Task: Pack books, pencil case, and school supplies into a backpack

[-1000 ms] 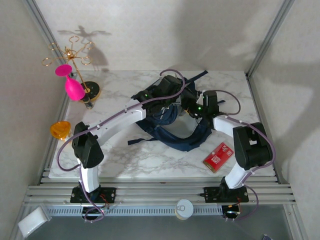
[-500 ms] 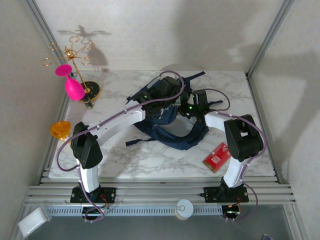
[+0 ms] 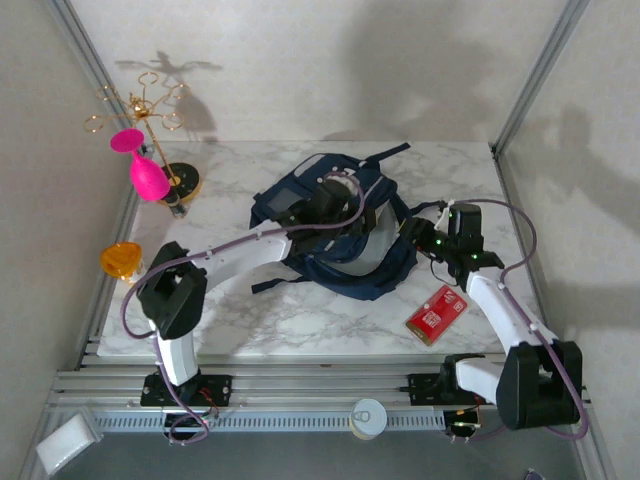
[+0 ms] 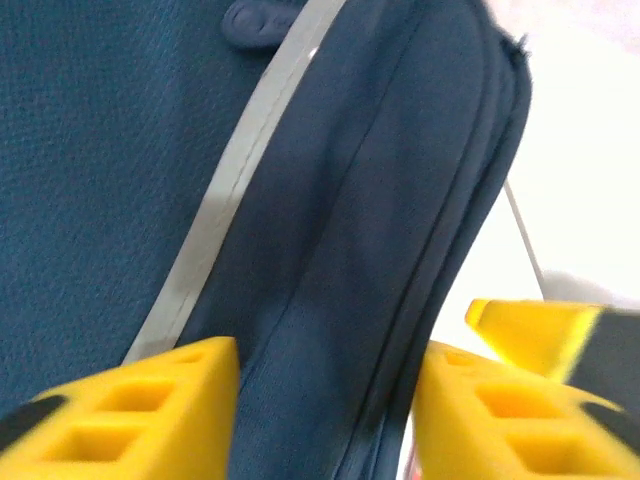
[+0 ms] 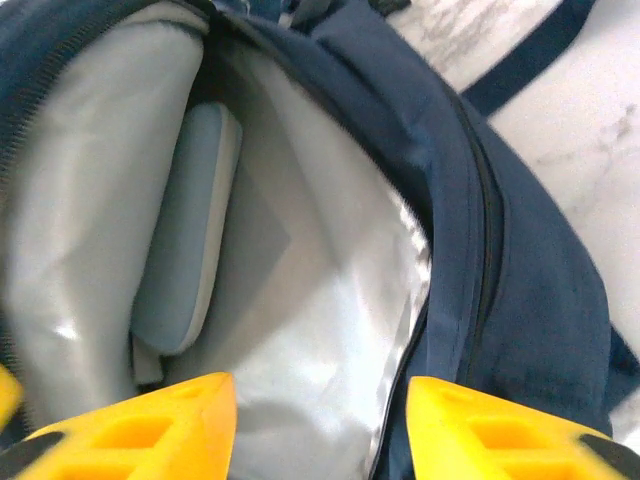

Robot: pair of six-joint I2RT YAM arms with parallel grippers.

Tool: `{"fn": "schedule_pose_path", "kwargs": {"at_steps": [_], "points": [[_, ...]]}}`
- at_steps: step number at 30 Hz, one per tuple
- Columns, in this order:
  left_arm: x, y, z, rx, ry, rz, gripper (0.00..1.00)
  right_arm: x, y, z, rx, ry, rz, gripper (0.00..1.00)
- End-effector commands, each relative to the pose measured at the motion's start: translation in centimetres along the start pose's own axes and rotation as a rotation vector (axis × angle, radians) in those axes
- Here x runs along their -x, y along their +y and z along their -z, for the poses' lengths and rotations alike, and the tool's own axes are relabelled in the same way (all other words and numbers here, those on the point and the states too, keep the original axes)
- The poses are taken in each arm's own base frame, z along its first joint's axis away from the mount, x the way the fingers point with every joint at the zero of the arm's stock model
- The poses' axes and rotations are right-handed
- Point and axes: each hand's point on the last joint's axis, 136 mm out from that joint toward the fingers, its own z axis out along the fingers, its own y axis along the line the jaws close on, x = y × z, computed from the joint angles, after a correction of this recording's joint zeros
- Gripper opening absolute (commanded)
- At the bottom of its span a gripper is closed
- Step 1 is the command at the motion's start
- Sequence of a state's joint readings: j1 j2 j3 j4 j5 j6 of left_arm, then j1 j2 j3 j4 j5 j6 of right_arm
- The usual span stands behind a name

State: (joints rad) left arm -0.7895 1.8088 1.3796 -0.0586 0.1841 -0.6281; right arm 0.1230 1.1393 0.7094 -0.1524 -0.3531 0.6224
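Note:
The navy backpack [image 3: 345,272] lies in the middle of the table, its mouth turned toward the right arm. My left gripper [image 3: 345,215] hovers over its top, open, with navy fabric and a grey stripe [image 4: 215,215] under the yellow fingers [image 4: 150,410]. My right gripper [image 3: 412,232] stands open at the backpack's mouth, facing the pale grey lining [image 5: 320,330]. The grey-blue pencil case [image 5: 185,240] rests inside against the lining. The red school supplies pack [image 3: 437,313] lies on the table near the right arm. The books are hidden.
An orange cup [image 3: 120,260] sits at the table's left edge. A pink glass [image 3: 145,172] and a gold wire stand [image 3: 150,110] are at the back left. Backpack straps [image 3: 385,155] trail toward the back.
My left gripper has opened from shut on the backpack. The right arm has pulled back to the right, out of the bag, and reopened. The backpack has settled flatter.

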Motion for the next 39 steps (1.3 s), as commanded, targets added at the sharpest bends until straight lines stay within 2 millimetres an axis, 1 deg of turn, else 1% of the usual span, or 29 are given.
{"fn": "schedule_pose_path", "kwargs": {"at_steps": [1,3,5,7,8,9,11,13,16,18,20,21,22,24,25,27,29,31,32,33,35,37,39], "points": [[3.9,-0.9,4.9,-0.132,-0.135,0.061,0.55,-4.0,0.0,0.2,0.040,0.121,-0.021,0.53],[3.8,2.5,6.3,-0.049,-0.162,0.084,0.61,-5.6,1.4,0.1,0.108,0.171,-0.031,0.54],[3.1,6.9,7.2,0.052,-0.171,0.138,0.66,-6.7,3.2,0.3,0.171,0.197,-0.029,0.55],[2.6,9.7,7.8,0.080,-0.165,0.195,0.68,-7.6,4.8,0.5,0.231,0.196,-0.035,0.56],[2.5,10.5,8.1,0.075,-0.173,0.212,0.70,-8.2,5.4,0.6,0.264,0.197,-0.036,0.57],[2.2,11.5,8.3,0.087,-0.185,0.222,0.71,-8.7,5.6,0.5,0.280,0.206,-0.045,0.59],[1.7,14.3,8.4,0.164,-0.194,0.250,0.75,-9.6,4.7,-0.3,0.259,0.230,-0.078,0.60],[1.3,16.5,8.1,0.212,-0.185,0.291,0.76,-10.0,3.9,-0.9,0.218,0.245,-0.093,0.60],[1.0,18.5,7.3,0.220,-0.203,0.349,0.77,-10.1,3.5,-1.6,0.211,0.224,-0.089,0.61],[0.7,19.6,6.5,0.216,-0.208,0.402,0.76,-9.7,3.0,-2.3,0.178,0.210,-0.067,0.61],[0.4,20.2,5.3,0.199,-0.207,0.423,0.74,-8.7,2.9,-3.2,0.154,0.186,-0.023,0.62],[0.2,20.4,4.8,0.196,-0.202,0.430,0.69,-8.3,3.0,-3.6,0.151,0.179,-0.009,0.62],[0.0,20.2,4.0,0.163,-0.196,0.425,0.64,-7.7,3.0,-4.2,0.158,0.175,-0.003,0.63],[-1.0,19.8,2.9,0.119,-0.166,0.434,0.60,-6.1,3.1,-5.2,0.181,0.164,-0.023,0.63],[-1.5,19.3,2.4,0.095,-0.152,0.432,0.58,-5.2,3.6,-5.7,0.220,0.156,-0.024,0.63],[-2.5,18.4,1.8,0.087,-0.131,0.421,0.58,-2.7,4.4,-6.6,0.264,0.113,-0.003,0.63],[-3.6,17.0,1.0,0.070,-0.114,0.411,0.58,0.1,4.8,-7.9,0.268,0.076,0.028,0.63],[-4.4,15.9,0.3,0.050,-0.097,0.414,0.59,2.2,4.7,-9.3,0.240,0.071,0.058,0.63],[-4.6,15.7,0.0,0.046,-0.096,0.424,0.60,3.1,4.4,-9.8,0.208,0.072,0.064,0.63],[-4.6,15.5,0.0,0.034,-0.103,0.438,0.61,3.5,4.1,-10.0,0.183,0.077,0.066,0.63],[-4.2,15.0,0.1,-0.005,-0.128,0.469,0.61,4.0,2.6,-9.8,0.070,0.079,0.072,0.65],[-3.8,14.9,0.2,-0.011,-0.141,0.484,0.61,4.2,0.5,-9.0,-0.078,0.091,0.084,0.67],[-3.4,14.9,0.3,-0.007,-0.150,0.485,0.62,4.1,-1.9,-7.6,-0.219,0.107,0.083,0.70]]}}
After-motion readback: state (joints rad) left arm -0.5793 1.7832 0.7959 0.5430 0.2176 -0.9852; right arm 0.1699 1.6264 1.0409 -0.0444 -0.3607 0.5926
